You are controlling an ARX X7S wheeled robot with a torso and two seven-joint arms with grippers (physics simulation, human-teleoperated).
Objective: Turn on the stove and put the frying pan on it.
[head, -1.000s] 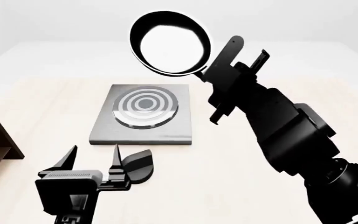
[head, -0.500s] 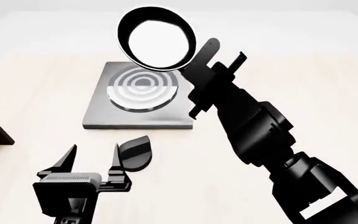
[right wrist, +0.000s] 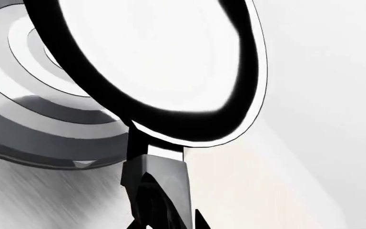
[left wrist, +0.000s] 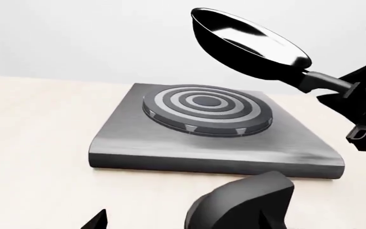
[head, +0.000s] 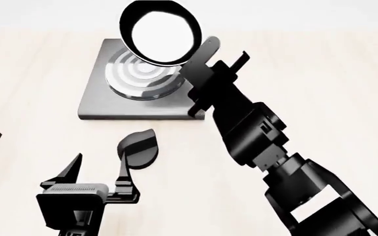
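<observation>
Right gripper [head: 201, 73] clenched on pan [head: 159, 32] handle, pan tilted above stove [head: 100, 101] burner, clear for lowering. Left gripper [head: 97, 167] released beside knob [head: 138, 149].

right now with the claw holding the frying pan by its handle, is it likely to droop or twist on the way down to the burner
Probably stiff: the frying pan keeps its shape, tilted in the air above the stove. It may tend to swing or twist, since the right claw holds only the handle, with the bowl hanging out beyond it. The glossy finish hints at a slippery grip, so lower it slowly.
</observation>
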